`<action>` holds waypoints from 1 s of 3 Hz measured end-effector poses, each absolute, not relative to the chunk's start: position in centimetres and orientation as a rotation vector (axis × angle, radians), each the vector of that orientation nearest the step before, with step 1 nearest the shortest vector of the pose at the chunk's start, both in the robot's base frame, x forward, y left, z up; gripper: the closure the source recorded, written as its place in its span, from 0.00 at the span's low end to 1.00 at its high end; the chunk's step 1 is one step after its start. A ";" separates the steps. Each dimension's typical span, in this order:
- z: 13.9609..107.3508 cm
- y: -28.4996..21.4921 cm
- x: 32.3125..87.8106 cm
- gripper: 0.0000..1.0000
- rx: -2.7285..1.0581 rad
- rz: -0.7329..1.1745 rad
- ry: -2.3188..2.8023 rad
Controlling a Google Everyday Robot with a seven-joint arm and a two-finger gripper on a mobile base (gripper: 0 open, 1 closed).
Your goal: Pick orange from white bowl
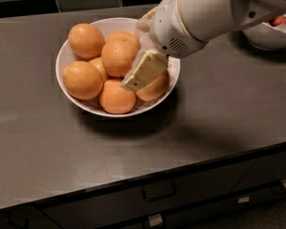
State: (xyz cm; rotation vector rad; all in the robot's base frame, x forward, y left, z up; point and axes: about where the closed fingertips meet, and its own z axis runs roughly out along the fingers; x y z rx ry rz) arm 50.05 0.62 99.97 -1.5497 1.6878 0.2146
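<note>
One arm is seen reaching in from the upper right, angled down-left, with the gripper point(143, 68) set low over the white bowl's point(61, 56) right half. The jaws are fully open. The orange point(117, 56) is sat mid-bowl, just left of the gripper, among other oranges point(83, 79).

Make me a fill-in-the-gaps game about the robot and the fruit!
1. The oranges sit in a bowl coloured ___.
2. The gripper hangs over the bowl that holds the ___, not over the other bowl.
3. The other bowl, at the far right of the counter, holds fruit coloured ___.

Missing words: white; oranges; red.
</note>
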 end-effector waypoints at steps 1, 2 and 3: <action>100.2 0.0 50.1 0.03 -1.567 0.179 1.719; 98.9 -1.2 50.5 0.19 -1.564 0.165 1.785; 97.8 -2.2 50.8 0.25 -1.551 0.164 1.836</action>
